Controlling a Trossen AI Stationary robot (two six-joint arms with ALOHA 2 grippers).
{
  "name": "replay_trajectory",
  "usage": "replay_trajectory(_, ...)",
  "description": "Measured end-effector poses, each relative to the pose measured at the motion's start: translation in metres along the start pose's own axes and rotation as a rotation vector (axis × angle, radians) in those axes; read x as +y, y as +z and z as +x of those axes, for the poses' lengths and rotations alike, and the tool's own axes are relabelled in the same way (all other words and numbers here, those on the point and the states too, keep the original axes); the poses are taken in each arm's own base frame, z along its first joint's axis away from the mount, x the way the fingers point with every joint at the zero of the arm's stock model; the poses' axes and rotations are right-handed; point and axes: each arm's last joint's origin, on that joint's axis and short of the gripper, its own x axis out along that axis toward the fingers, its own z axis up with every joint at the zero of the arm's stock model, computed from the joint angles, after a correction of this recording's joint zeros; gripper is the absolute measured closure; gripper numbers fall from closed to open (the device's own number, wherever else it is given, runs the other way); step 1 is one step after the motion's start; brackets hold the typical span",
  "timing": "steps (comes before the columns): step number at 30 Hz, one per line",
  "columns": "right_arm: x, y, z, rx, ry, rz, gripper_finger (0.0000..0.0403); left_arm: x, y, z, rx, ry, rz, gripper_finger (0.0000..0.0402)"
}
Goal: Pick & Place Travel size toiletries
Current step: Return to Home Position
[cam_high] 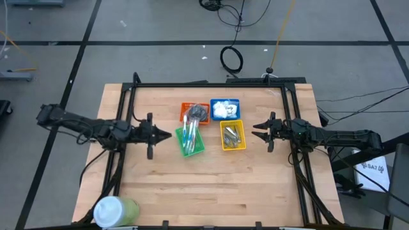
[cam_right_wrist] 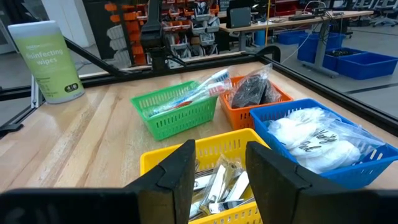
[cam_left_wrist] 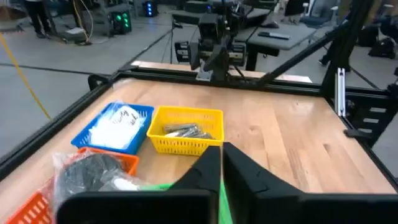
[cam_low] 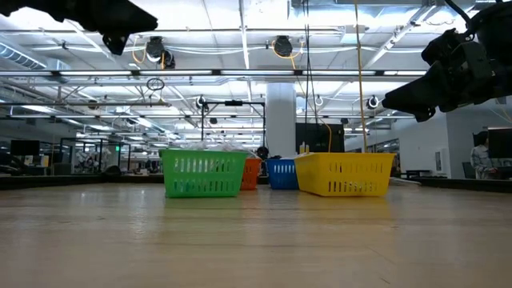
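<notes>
Your desk (cam_high: 255, 185) carries four small baskets in a cluster; take the yellow basket (cam_low: 344, 174) as your mark. The white-and-green tub (cam_high: 115, 211) stands well apart from it, at a desk corner on the left arm's side. The green basket (cam_low: 204, 174) sits just beside the yellow one, the blue basket (cam_right_wrist: 348, 177) just behind it, and the orange basket (cam_right_wrist: 242, 115) diagonal to it. The right gripper (cam_high: 256, 131) hangs near the yellow basket, fingers released and empty. The left gripper (cam_high: 167, 135) hangs beyond the green basket, fingers clenched on nothing. Toothbrushes (cam_right_wrist: 199, 87) lie in the green basket, white packets (cam_right_wrist: 311, 140) in the blue, dark discs (cam_right_wrist: 249, 90) in the orange, and clippers (cam_left_wrist: 183, 130) in the yellow.
</notes>
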Motion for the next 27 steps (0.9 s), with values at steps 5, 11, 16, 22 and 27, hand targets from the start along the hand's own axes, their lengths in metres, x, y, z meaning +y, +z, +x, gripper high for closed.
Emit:
replay_trajectory(5,0.000,0.000,0.000,-0.001,0.000,0.000,0.0273,0.015,0.002,-0.004,-0.032,0.043,0.018,0.0392)
replay_trajectory(11,0.000,0.000,0.000,0.000,0.000,0.000,0.0273,0.027,-0.023,-0.007,-0.044,0.037,0.010,0.0397)
replay_trajectory(16,0.000,0.000,0.000,0.000,0.000,0.000,0.0273,0.036,-0.045,-0.016,-0.070,0.068,-0.060,0.0400)
replay_trajectory(22,0.000,0.000,0.000,-0.001,0.000,0.000,0.0273,0.042,-0.049,-0.037,-0.202,0.091,-0.074,0.0400)
replay_trajectory(27,0.000,0.000,0.000,0.000,0.000,0.000,0.0273,0.044,-0.064,-0.046,-0.267,0.098,-0.098,0.0400)
